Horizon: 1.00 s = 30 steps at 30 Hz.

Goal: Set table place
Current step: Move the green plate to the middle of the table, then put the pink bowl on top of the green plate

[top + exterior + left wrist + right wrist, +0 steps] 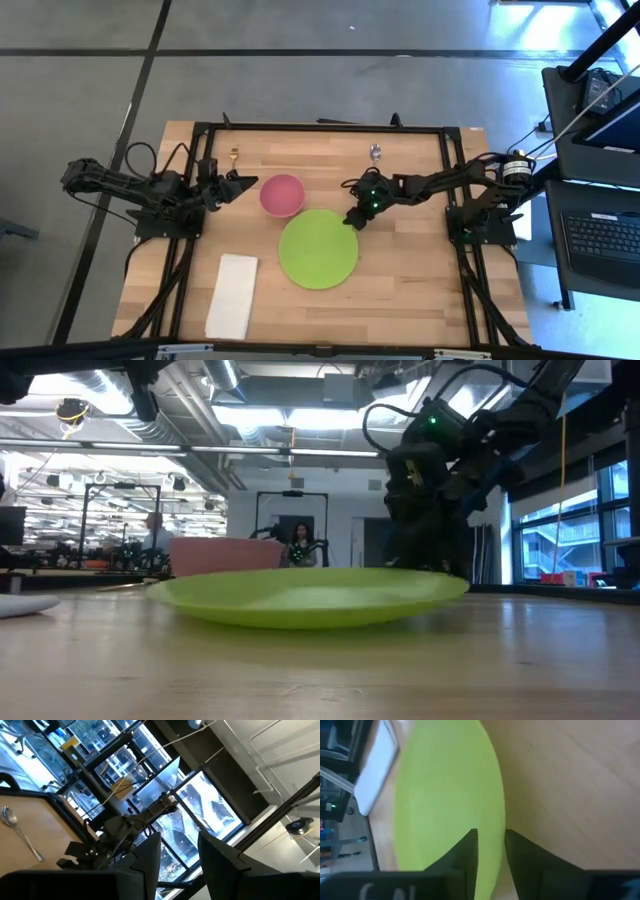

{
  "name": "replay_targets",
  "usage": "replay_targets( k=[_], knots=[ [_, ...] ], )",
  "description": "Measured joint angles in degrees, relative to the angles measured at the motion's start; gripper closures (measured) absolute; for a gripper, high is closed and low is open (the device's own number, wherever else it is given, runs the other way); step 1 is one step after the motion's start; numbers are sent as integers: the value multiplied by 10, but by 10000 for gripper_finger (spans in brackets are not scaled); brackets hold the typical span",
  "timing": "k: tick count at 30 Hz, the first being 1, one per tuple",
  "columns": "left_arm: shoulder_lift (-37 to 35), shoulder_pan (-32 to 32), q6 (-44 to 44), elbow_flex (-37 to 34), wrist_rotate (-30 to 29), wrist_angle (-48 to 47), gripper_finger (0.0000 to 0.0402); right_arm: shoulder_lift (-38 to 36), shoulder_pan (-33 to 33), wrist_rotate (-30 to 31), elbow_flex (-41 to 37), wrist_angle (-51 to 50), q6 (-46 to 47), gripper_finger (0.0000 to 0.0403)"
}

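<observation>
The lime-green plate (318,249) lies on the wooden table (420,290) at its middle. The pink bowl (282,194) stands just beyond the plate, toward the far left. A silver spoon (375,152) and a gold-tipped utensil (234,155) lie near the far edge. My right gripper (353,220) is slightly open above the plate's far right rim. My left gripper (243,183) is open and empty, just left of the bowl, and points up at the room (180,837). My right gripper is empty above the plate's rim (495,827) at its far right side, one finger (470,847) over the plate's top and the other (512,850) on the outer side. The fingers slant down from the table's right. The plate lies on the table (310,595).
A white folded napkin (232,295) lies at the near left of the plate. The black frame (320,128) runs round the table's edges. Bare wood lies right of the plate and along the near edge.
</observation>
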Motion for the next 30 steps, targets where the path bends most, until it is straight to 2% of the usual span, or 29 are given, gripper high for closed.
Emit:
replay_targets(
  k=[6, 9, 14, 21, 25, 30],
  knots=[
    [1, 0, -1, 0, 0, -1, 278, 0, 0, 53, 0, -92, -2, 299],
    [8, 0, -13, 0, -27, -1, 278, -7, -6, 43, 0, -105, 5, 299],
    [33, 0, -50, 0, -38, -31, 278, -66, -11, -6, 0, -65, 37, 298],
    [111, 4, -90, 8, -45, -80, 278, -183, -10, 5, 0, -5, 55, 298],
    [164, 16, -91, 69, -7, -174, 278, -231, -11, 33, 0, 5, 65, 298],
    [266, 30, -49, 227, -1, -398, 278, -261, -10, 39, 0, 19, 64, 298]
  ],
)
